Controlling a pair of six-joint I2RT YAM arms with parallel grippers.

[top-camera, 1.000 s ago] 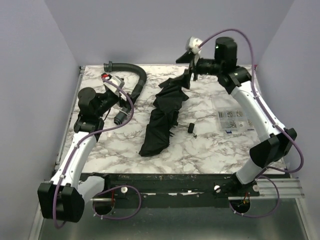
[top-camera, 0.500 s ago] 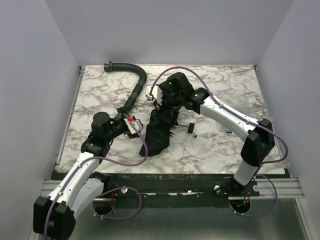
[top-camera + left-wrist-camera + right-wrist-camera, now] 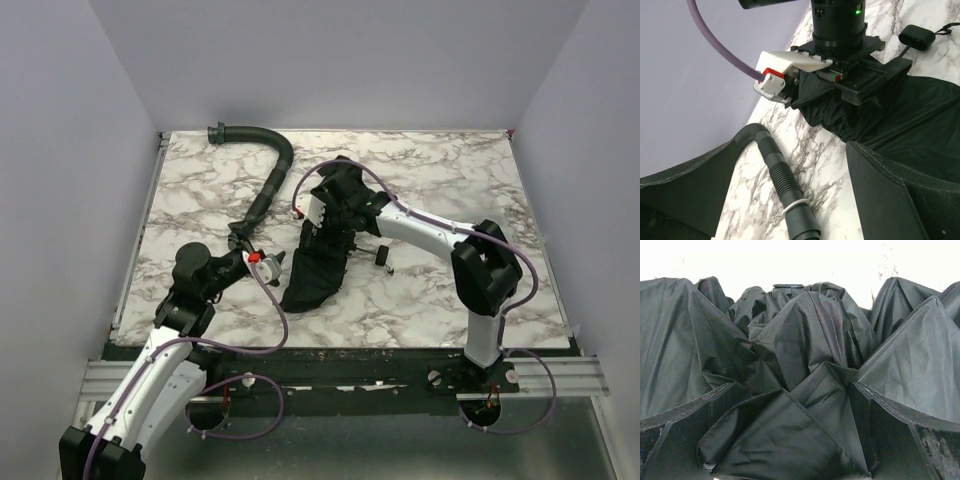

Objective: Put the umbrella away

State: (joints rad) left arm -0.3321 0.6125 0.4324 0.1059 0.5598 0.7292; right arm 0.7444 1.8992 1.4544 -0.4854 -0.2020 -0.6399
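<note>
the collapsed umbrella [image 3: 316, 265] lies mid-desk, slanting toward the near edge. the right gripper [image 3: 325, 228] sits on its middle, jaws spread around bunched fabric. the left gripper [image 3: 272, 264] hangs released just left of it, by the hose [image 3: 270, 185].

The table [image 3: 450, 170] is bare in its far right corner, so a gripper could pass there. The umbrella [image 3: 312, 275] fills the middle. The black hose [image 3: 277, 170] lies just ahead of the left gripper [image 3: 272, 265], and the right arm [image 3: 420, 228] stretches across the middle right
</note>
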